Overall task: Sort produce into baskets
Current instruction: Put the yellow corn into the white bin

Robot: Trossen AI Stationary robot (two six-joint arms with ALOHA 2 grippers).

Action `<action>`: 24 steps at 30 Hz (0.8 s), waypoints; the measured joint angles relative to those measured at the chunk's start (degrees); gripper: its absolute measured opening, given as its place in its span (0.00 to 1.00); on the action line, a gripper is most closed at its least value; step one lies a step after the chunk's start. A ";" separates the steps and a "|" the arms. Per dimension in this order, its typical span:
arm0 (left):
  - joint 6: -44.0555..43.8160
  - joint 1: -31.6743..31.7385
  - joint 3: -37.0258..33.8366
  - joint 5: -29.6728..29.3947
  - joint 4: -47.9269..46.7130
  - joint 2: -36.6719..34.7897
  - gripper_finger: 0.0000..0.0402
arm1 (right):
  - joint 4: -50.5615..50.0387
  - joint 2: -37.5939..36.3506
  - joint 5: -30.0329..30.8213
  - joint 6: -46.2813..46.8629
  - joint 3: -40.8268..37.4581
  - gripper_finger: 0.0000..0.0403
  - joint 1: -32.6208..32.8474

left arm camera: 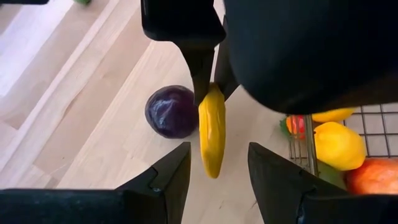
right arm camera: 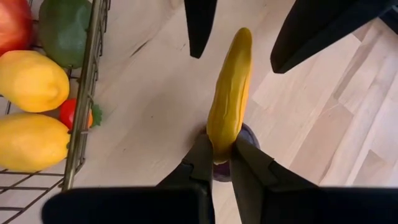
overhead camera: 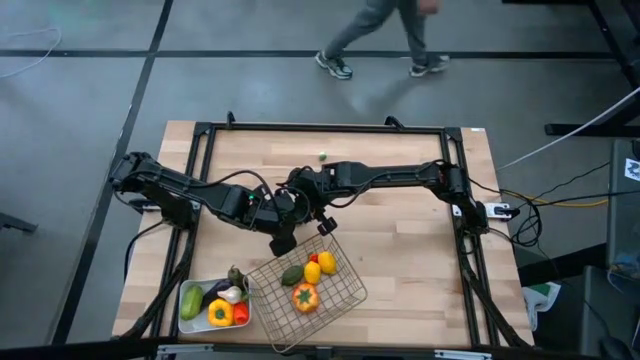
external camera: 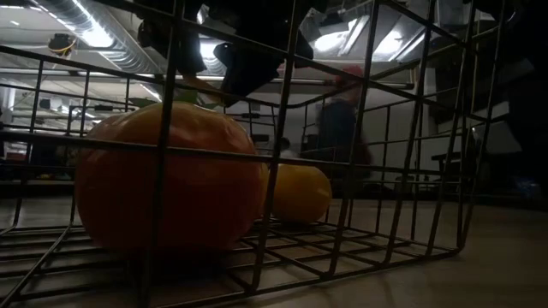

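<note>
My right gripper (right arm camera: 221,163) is shut on a long yellow fruit (right arm camera: 231,99). It is just beyond the far side of the silver wire basket (overhead camera: 340,300). My left gripper (left arm camera: 219,177) is open, with a finger on either side of the fruit's free end (left arm camera: 211,165), not touching it. A purple onion (left arm camera: 170,112) rests on the table under the fruit. The basket holds an orange pepper (overhead camera: 305,297), lemons (overhead camera: 326,263) and a green piece (overhead camera: 292,275). The white tray (overhead camera: 190,322) at the near left holds several pieces. My right gripper pinches one end of the yellow fruit (right arm camera: 219,144) between its two fingers. The fruit runs on straight out past the fingertips, along the fingers. It looks clear of the table, passing over the purple onion (right arm camera: 249,134).
A small green piece (overhead camera: 322,156) lies alone on the far part of the table. A black frame (overhead camera: 330,128) runs around the tabletop. A person (overhead camera: 380,35) walks on the floor beyond the far edge. In the low view the basket wires (external camera: 274,154) fill the front.
</note>
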 joint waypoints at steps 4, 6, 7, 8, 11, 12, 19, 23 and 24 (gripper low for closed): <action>-0.82 -0.44 0.00 0.02 -0.32 -0.06 0.39 | -0.06 0.00 0.47 0.00 0.00 0.10 -0.04; -1.30 -1.07 -0.09 0.02 -0.72 -0.40 0.39 | -0.13 0.00 1.64 -0.06 0.00 0.10 -0.03; -1.57 -1.37 -0.07 0.12 -0.74 -0.77 0.39 | 0.12 0.00 2.37 -0.09 0.00 0.10 0.00; -1.83 -1.78 -0.07 0.35 -0.79 -1.14 0.39 | 0.29 0.00 3.11 -0.06 0.02 0.10 0.00; -3.93 -2.91 -0.13 0.76 -1.40 -2.65 0.39 | 0.76 -0.16 3.77 -0.02 0.20 0.10 0.00; -4.94 -3.39 -0.15 0.98 -1.82 -3.31 0.39 | 0.91 -0.26 3.80 -0.02 0.26 0.10 0.00; -9.50 -7.60 -0.65 -0.07 -5.09 -5.16 0.39 | 1.64 -0.37 3.95 0.00 0.33 0.10 -0.04; -12.43 -8.85 -2.95 -1.41 -3.79 -5.16 0.39 | 3.51 -0.37 3.48 0.00 0.31 0.10 0.00; -13.28 -8.96 -3.08 -1.65 -3.99 -5.12 0.39 | 4.06 -0.37 2.81 -0.01 0.31 0.10 0.00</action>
